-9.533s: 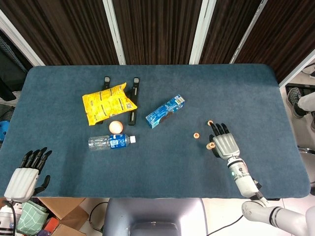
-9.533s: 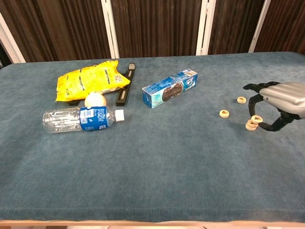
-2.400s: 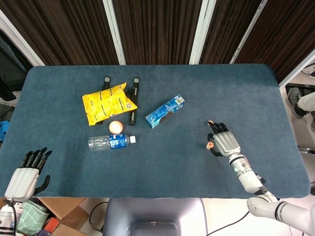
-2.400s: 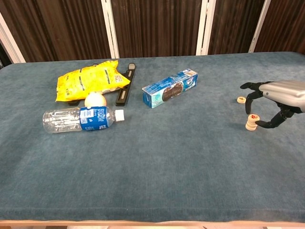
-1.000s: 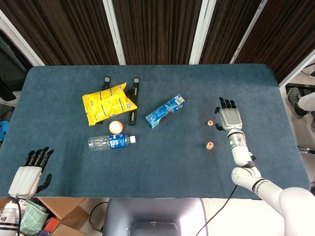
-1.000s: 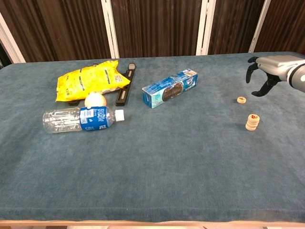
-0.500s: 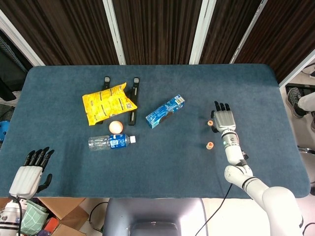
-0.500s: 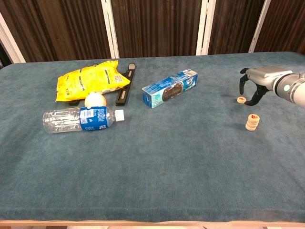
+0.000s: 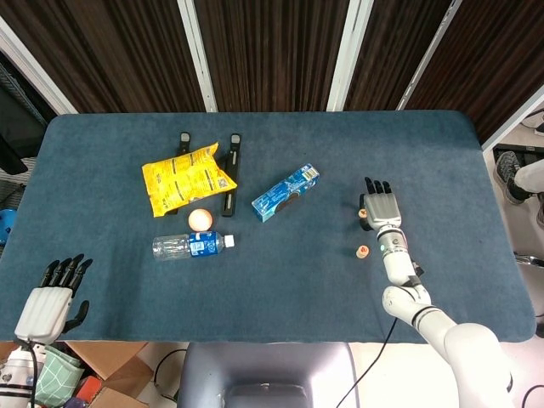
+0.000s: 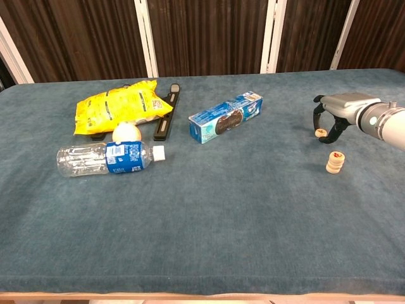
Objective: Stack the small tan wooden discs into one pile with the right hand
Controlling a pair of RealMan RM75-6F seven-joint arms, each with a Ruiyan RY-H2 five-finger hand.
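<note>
A pile of small tan wooden discs (image 10: 335,162) stands on the blue table, its top disc marked red; the head view shows the pile (image 9: 363,252) too. One loose disc (image 10: 320,132) lies flat just beyond it. My right hand (image 10: 336,111) hovers low over that loose disc, with fingers arched down on its left and the thumb on its right. I see no firm grip on it. From the head camera, the right hand (image 9: 380,208) leaves most of the loose disc (image 9: 362,212) uncovered. My left hand (image 9: 51,297) hangs off the table's near left corner, fingers apart and holding nothing.
A blue snack box (image 10: 226,117) lies mid-table. To the left are a yellow chip bag (image 10: 120,104), a pale ball (image 10: 126,132), a lying water bottle (image 10: 107,158) and two black bars (image 10: 166,119). The table's right edge (image 9: 503,221) runs beyond the right hand.
My right hand has moved left and down from beside the loose disc to straddle it. The pile and the loose disc have not moved. The left hand is still.
</note>
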